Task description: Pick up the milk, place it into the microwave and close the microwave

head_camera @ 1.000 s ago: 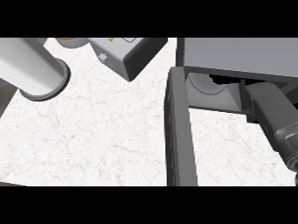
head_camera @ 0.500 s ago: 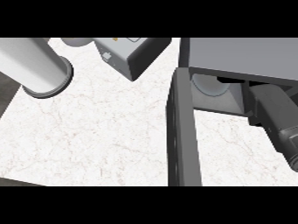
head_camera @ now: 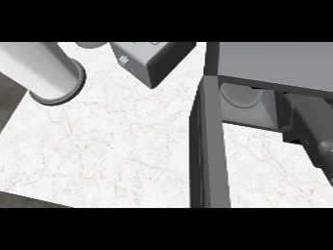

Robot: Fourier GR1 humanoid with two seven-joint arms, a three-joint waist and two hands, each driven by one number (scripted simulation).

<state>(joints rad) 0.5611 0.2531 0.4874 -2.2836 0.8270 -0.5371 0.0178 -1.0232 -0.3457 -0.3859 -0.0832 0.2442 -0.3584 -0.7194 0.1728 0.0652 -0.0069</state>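
The microwave [head_camera: 284,63] stands at the right, its door [head_camera: 206,146] swung open towards me and seen edge-on. In its cavity a pale rounded shape [head_camera: 239,95] shows; I cannot tell whether it is the milk. My right forearm [head_camera: 317,129] reaches from the lower right into the cavity, and the microwave's top hides its hand. A white cylinder stands at the upper left, and my left arm is out of the picture.
A grey box-shaped object [head_camera: 151,58] with a small logo stands at the top middle, just left of the microwave. The white marble counter [head_camera: 104,146] spreads below it, with dark floor past its left and front edges.
My right forearm has shifted a little to the right in the picture. The white cylinder and the grey box have shifted slightly right in the picture. The door has stayed open.
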